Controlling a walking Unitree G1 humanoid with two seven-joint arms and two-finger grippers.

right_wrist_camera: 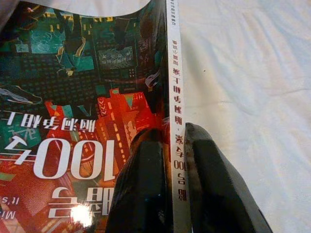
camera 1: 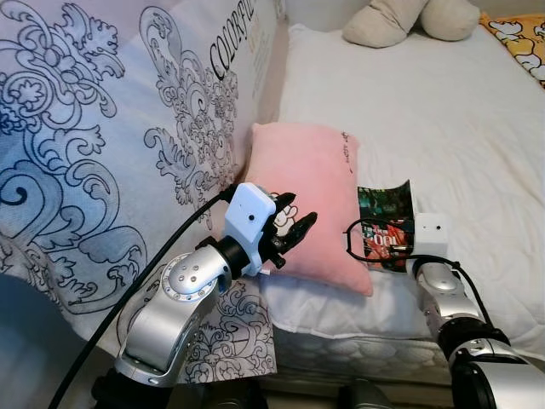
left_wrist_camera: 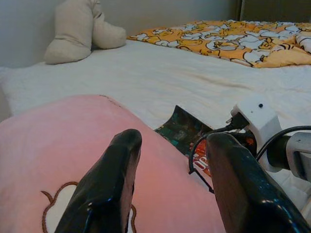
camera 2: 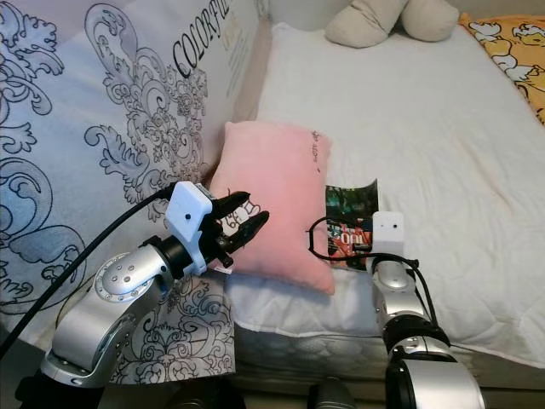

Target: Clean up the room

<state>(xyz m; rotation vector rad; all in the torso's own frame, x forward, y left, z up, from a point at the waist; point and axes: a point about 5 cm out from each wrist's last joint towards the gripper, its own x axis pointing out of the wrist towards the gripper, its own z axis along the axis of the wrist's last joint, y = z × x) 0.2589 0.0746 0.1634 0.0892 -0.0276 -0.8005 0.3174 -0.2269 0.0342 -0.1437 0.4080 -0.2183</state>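
Right gripper: fingers pressed together on the spine edge of a book, white spine strip sandwiched between the two black pads. Book: dark teal and red cover with large white "100", tilted up on the white bed, near its front edge, just beside the pink pillow on the robot's right. Right arm reaching up from below the mattress edge, white wrist camera block over the book's near corner.

Left gripper: fingers spread apart, nothing between them, hovering at the near left side of the pink pillow; contact with the pillow fabric not resolvable. Brown embroidered outline visible on pillow surface close to the left fingers.

Pink pillow: leaning against an upright hanging cloth with dark scroll pattern and lettering, which stands along the left side of the bed.

Farther back: beige plush toy at the head of the bed; orange patterned blanket at far right.
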